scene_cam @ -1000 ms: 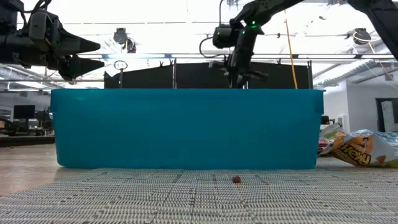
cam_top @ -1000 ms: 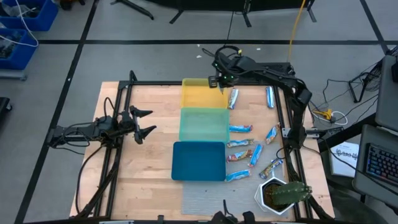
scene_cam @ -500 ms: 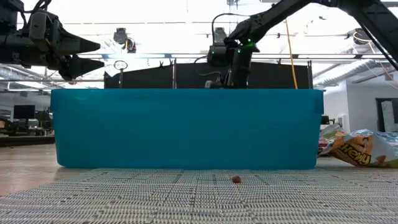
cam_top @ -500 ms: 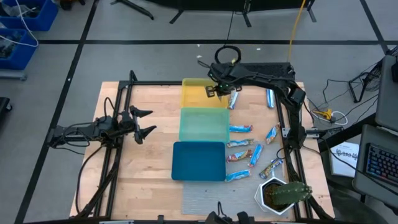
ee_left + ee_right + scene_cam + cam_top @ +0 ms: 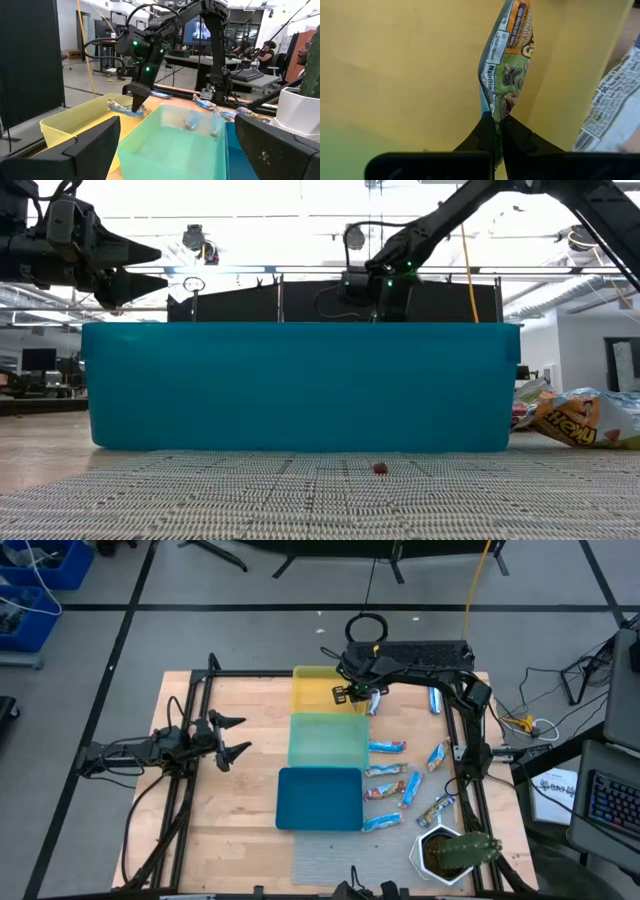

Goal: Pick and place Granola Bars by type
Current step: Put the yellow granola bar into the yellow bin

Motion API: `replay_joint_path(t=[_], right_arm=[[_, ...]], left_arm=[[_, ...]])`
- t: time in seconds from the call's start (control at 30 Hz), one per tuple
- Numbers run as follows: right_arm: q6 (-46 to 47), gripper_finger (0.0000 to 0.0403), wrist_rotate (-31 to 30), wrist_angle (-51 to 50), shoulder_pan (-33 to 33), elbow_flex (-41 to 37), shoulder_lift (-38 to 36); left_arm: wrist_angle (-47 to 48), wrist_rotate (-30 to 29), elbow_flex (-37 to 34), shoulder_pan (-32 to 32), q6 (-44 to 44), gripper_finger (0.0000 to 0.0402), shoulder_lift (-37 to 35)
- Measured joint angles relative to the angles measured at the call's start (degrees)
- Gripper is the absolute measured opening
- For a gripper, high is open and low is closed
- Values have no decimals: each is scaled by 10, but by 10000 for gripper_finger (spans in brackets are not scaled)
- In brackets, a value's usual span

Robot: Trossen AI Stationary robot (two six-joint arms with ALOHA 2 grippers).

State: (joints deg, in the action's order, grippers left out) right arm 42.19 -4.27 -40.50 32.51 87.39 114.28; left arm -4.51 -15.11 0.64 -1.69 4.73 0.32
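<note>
The wooden table [image 5: 230, 830] has a pale plank surface and a black metal frame along its edges. Down its middle stand three smooth plastic trays in a row: the yellow tray [image 5: 315, 690] at the far edge, the pale green tray [image 5: 325, 740] after it, and the deep teal tray [image 5: 318, 798] towards the near edge, next to a grey ribbed mat [image 5: 340, 862]. A white pot with a spiky plant [image 5: 447, 851] stands at the near right corner. The left gripper [image 5: 232, 735] hangs over the left side of the table, its dark pointed fingers spread apart. The right gripper [image 5: 352, 692] is low over the right part of the yellow tray, and its two thin fingers are pressed together on the end of a crinkled shiny granola bar [image 5: 506, 65], which hangs inside this tray just beside its right wall. The other granola bars [image 5: 386, 747], slim glossy blue and silver wrappers, lie scattered on the wood along the right side of the trays.
</note>
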Motion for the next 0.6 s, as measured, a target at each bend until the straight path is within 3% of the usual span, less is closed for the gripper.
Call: replay_joint_path(t=[0.37,0.6], right_arm=[[-3,5,5,31,0,-24,0],[9,62,-16,31,0,-24,0]], left_arm=[[0,0,0,0,0,392,0],[0,0,0,0,0,392,0]])
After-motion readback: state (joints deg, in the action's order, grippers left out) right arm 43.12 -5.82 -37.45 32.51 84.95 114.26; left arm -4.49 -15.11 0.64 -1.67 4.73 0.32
